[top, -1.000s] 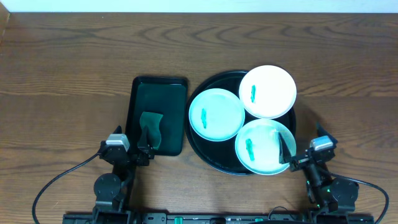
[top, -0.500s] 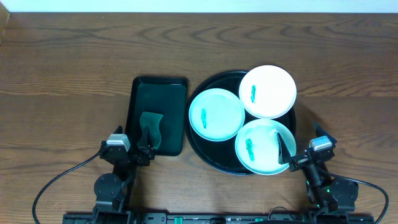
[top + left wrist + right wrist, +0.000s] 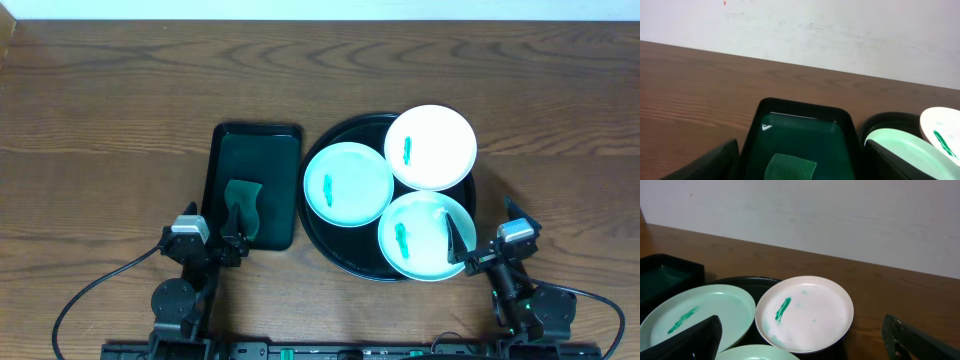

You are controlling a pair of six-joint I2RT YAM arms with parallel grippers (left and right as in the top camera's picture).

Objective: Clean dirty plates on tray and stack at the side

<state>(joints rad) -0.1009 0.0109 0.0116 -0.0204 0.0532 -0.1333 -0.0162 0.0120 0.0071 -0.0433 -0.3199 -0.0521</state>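
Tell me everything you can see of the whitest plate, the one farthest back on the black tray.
The whitest plate is small, round, smooth and shallow-rimmed, lying face up at the far right of the black tray. A short green smear sits left of its centre. Its edge overlaps the left mint plate and the near mint plate. Nothing else touches it.

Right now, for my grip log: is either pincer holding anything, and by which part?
Nothing is held; the left pincer and the right pincer both stand open and empty.
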